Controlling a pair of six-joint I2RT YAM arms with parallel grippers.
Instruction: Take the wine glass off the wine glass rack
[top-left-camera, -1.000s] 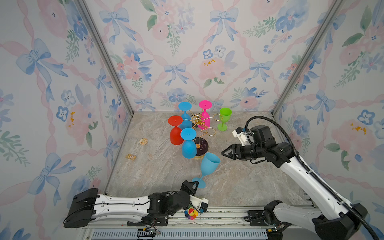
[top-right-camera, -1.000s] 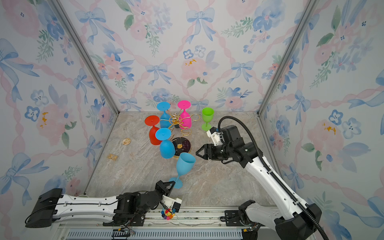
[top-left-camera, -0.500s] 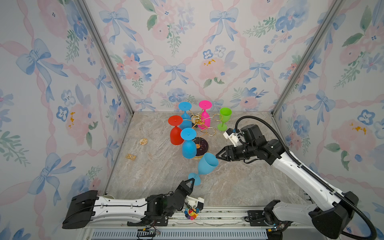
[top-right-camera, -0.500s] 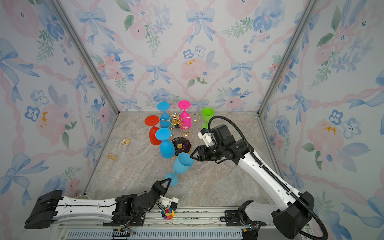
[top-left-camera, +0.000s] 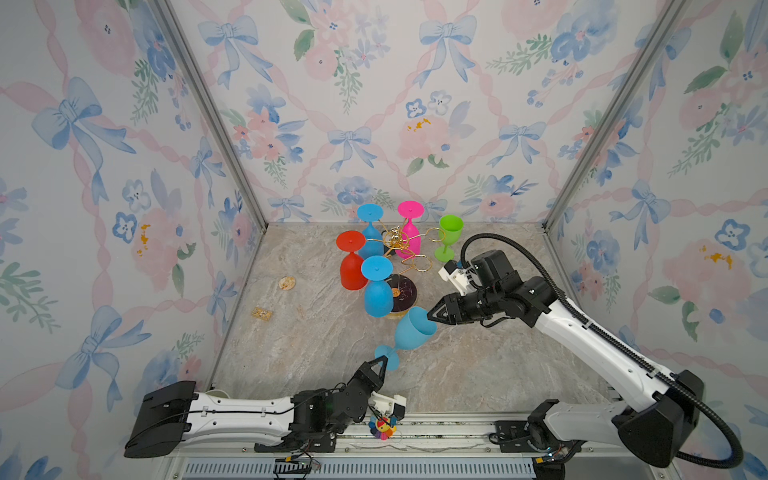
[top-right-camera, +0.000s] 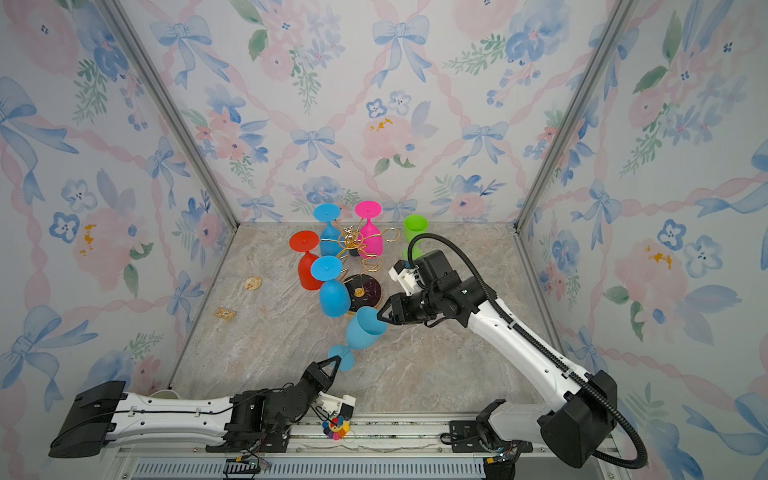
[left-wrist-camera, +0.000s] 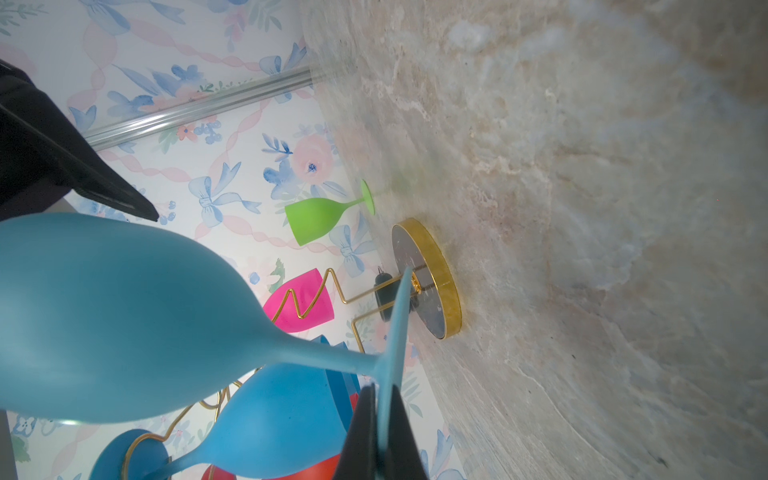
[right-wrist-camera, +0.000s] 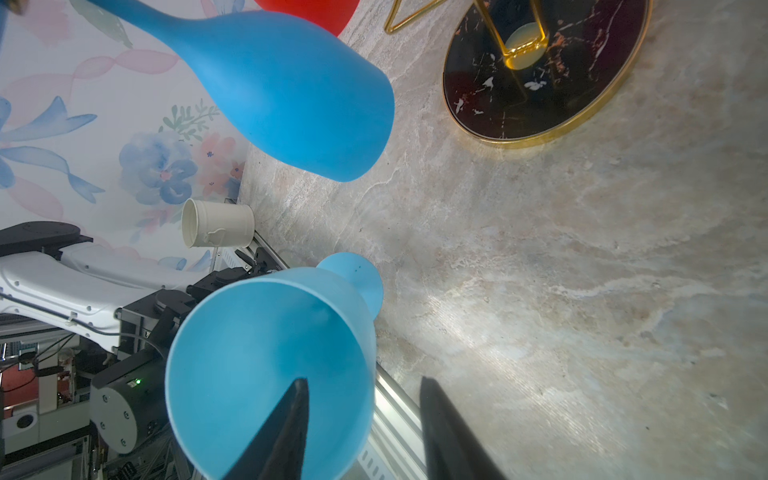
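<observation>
My left gripper (top-left-camera: 381, 365) is clamped on the foot of the wine glass (top-left-camera: 412, 332). My right gripper (top-left-camera: 431, 316) stands apart, straddling its rim.

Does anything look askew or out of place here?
The light blue wine glass leans steeply, pinched by its foot's edge in the left gripper, while the right gripper straddles its rim, jaws apart. Nothing looks broken.

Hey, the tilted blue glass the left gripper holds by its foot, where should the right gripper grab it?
Probably the bowl's rim, from its open mouth: the tilted blue glass leans mouth-first toward the right gripper, so one finger fits inside, one outside. The left gripper pinches the foot.
</observation>
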